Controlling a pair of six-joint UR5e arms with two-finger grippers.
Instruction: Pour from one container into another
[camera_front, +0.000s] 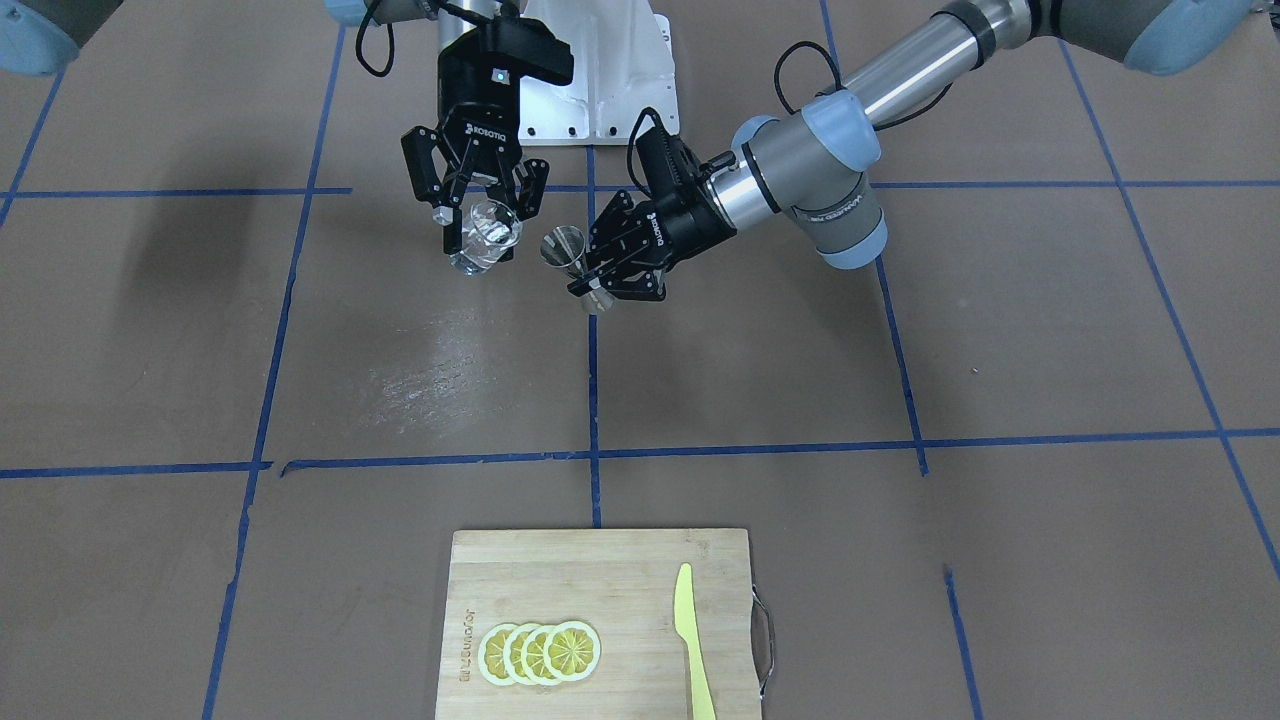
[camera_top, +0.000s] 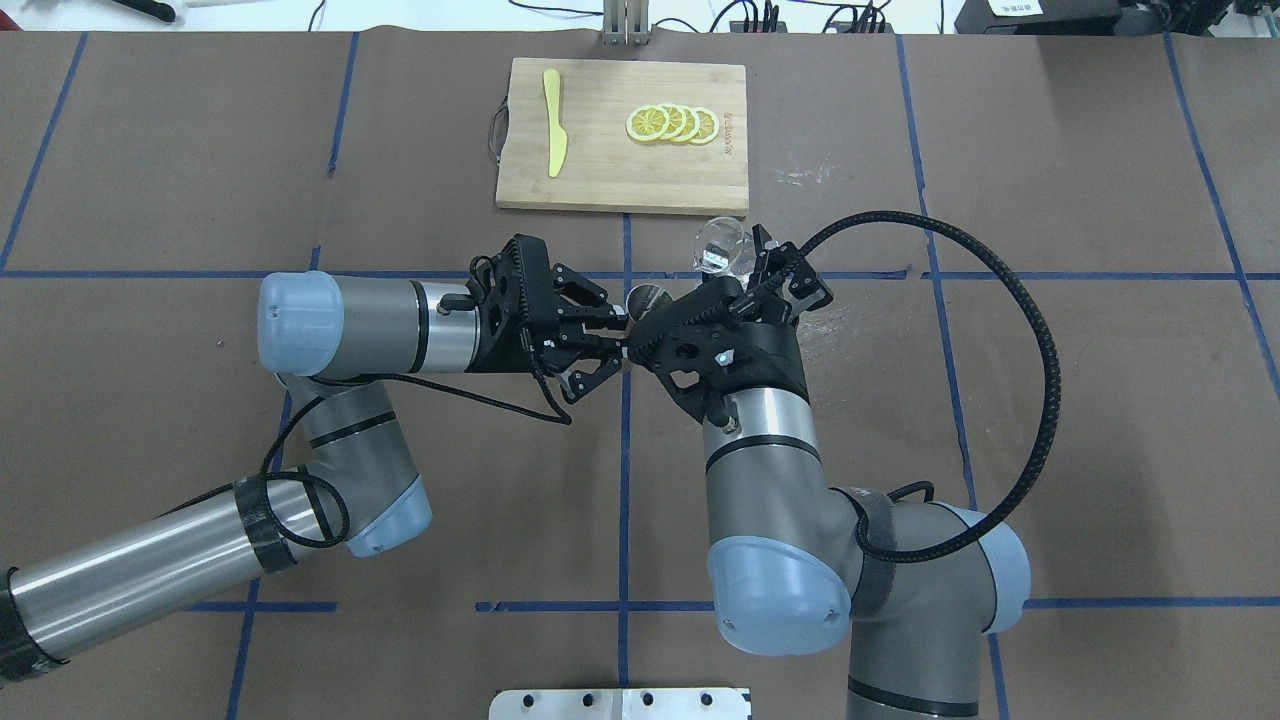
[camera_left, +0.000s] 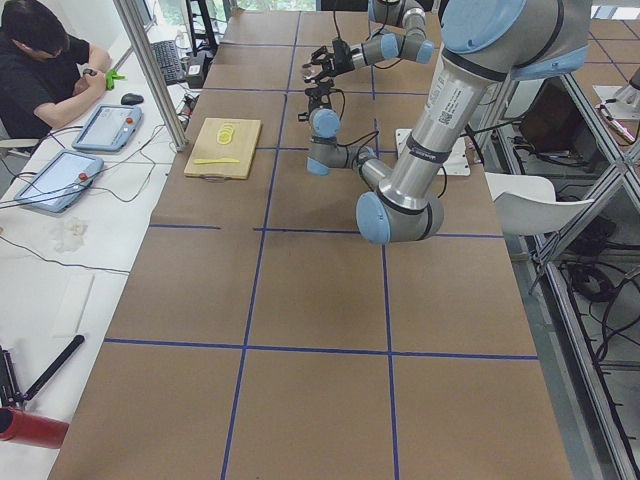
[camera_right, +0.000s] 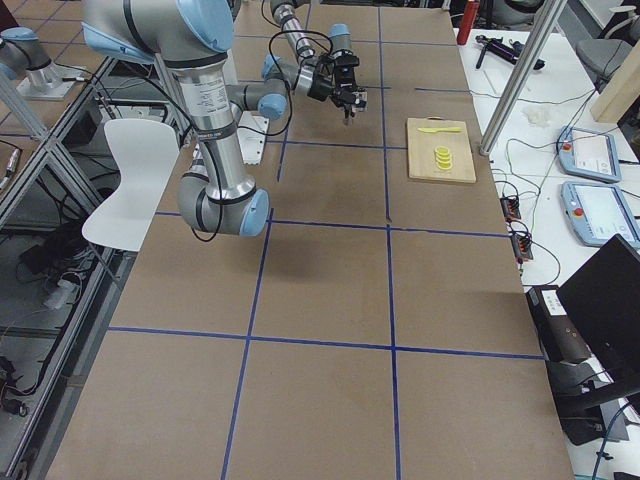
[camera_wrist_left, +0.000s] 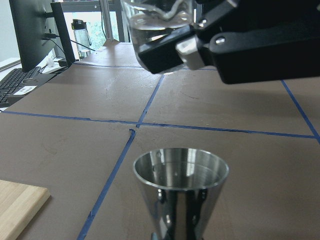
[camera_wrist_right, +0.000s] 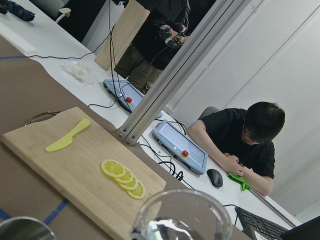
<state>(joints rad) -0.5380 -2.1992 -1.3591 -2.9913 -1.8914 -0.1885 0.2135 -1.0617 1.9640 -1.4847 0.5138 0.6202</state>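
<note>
Right gripper (camera_front: 478, 222) had its fingers clamped on the glass cup (camera_front: 487, 240), held off the table with clear liquid inside. Left gripper (camera_front: 597, 280) gripped the steel jigger (camera_front: 565, 246) at its waist. Front-facing view: cup sat at jigger's 9 o'clock, near, apart; cutting board (camera_front: 600, 570) at 6 o'clock, well apart

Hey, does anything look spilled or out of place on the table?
One thing: a shiny, streaky patch on the brown table, near the tilted glass cup. It could be spilled water or only glare; I cannot tell. The lemon slices and knife lie tidy on the cutting board.
</note>
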